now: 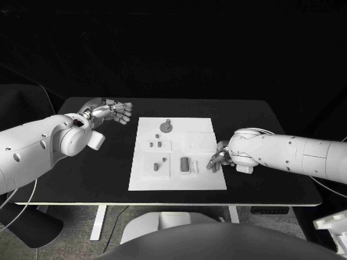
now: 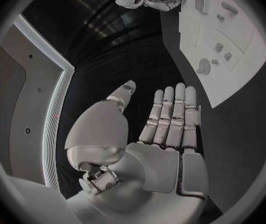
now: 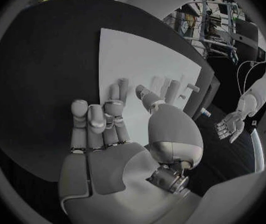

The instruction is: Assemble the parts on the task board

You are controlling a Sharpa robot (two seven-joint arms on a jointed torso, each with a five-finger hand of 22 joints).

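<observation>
So it's a black table (image 1: 88, 179) with a dark backdrop all around it; the white task board (image 1: 177, 181) sits flat in the middle of the tabletop, long side running away from the robot. The left hand (image 1: 111, 112) is off the board, over the bare table near the far left corner; in its wrist view the fingers (image 2: 173, 117) are straight and side by side with the thumb angled away from them, nothing in the palm, nothing touched as far as I can see. The right hand (image 1: 219, 157) is at the board's right edge, about level with the near rows of parts; fingers (image 3: 102, 119) mostly extended, a little bent at the tips, thumb apart from them, and I can't see anything gripped; whether the fingertips actually touch the plate I can't tell. On the board: a round part with a stem (image 1: 166, 127) stands near the far end, two small parts (image 1: 155, 144) sit below that on the left, a longer part (image 1: 158, 163) lies nearer still on the left, and a dark cylinder-ish part (image 1: 185, 164) lies just beyond a white block near the right hand's fingertips, the white block closest of all the pieces to it; the left hand is well apart from every one of them.
</observation>
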